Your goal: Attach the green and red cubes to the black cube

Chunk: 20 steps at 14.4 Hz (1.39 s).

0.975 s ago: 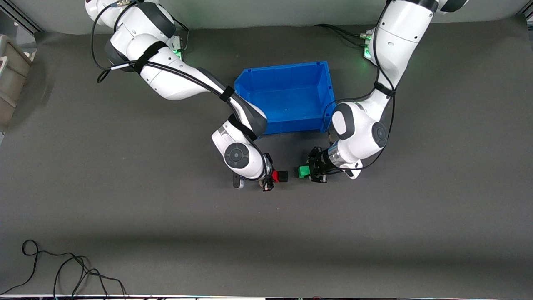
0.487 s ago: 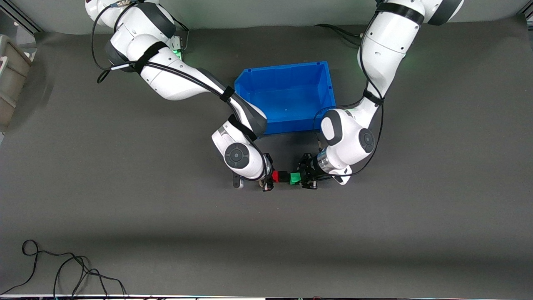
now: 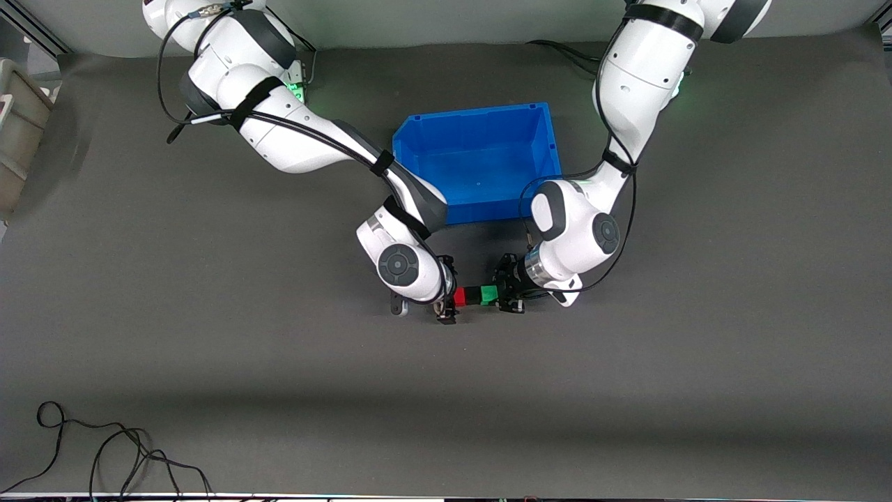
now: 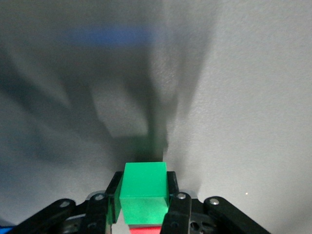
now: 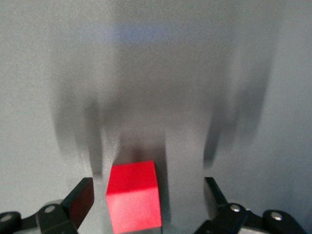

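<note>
So the left tool (image 3: 503,298) is clamped on the green cube (image 3: 489,295), pressing it against the black cube (image 3: 475,296). The red cube (image 3: 459,298) is on the black one's other face, toward the right arm. The right tool (image 3: 448,307) sits open around red. All three line up along the surface (image 3: 279,362), nearer the camera than the blue bin (image 3: 481,164).

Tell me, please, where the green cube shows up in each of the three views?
Front view: green cube at the left gripper, touching the black cube, nearer the camera than the blue bin.
Left wrist view: green cube between the fingers.
Right wrist view: not visible.
Shared landmark: red cube.
</note>
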Available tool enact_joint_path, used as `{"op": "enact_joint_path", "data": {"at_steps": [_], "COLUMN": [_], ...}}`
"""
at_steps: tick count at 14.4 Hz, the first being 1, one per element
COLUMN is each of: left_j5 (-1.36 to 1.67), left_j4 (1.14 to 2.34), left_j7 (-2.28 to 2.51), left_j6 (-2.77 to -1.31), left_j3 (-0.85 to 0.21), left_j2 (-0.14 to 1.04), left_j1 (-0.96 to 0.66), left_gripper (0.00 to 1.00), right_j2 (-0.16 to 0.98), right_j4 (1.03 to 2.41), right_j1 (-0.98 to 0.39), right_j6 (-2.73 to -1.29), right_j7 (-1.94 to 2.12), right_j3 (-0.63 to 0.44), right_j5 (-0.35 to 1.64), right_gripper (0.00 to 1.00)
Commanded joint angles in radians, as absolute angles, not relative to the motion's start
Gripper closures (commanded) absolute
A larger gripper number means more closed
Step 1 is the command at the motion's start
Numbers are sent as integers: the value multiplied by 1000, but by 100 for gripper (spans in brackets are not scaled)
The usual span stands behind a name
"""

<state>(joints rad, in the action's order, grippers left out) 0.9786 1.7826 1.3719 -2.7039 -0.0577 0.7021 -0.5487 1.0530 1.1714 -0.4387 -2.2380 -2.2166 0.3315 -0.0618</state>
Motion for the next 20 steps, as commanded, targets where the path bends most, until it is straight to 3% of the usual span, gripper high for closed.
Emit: {"op": "enact_joint_path", "data": {"at_steps": [1, 2, 6, 11, 14, 16, 18, 20], "left_j5": [985, 982, 942, 720, 576, 453, 390, 284], "left_j4": [1766, 1766, 1781, 1782, 1779, 1769, 1729, 1674], "left_j7": [1382, 1381, 1378, 1304, 1099, 958, 783, 624], "left_j6": [-2712, -2711, -2668, -2283, -2039, -1900, -1769, -1654], "left_j3": [-41, -40, -9, 127, 149, 150, 152, 155], "left_j2": [715, 713, 668, 542, 453, 390, 345, 318], "left_j1": [-572, -572, -540, -439, -292, -180, -97, -52], "left_gripper": [18, 0, 0, 0, 0, 0, 0, 0], "right_j2": [1049, 1030, 864, 536, 324, 223, 157, 91], "right_j4": [1143, 1153, 1247, 1625, 1813, 1879, 1876, 1878], "right_j1": [-449, -445, -426, -275, -180, -117, -66, -11], "right_j6": [-2230, -2227, -2221, -2221, -2220, -2198, -2064, -2022], "right_j7": [-2237, -2227, -2223, -1895, -1606, -1363, -1232, -974], "right_j3": [321, 319, 287, 279, 281, 281, 278, 278], "right_j5": [-75, -74, -80, -72, -71, -66, -66, -64], "right_gripper": [0, 0, 0, 0, 0, 0, 0, 0]}}
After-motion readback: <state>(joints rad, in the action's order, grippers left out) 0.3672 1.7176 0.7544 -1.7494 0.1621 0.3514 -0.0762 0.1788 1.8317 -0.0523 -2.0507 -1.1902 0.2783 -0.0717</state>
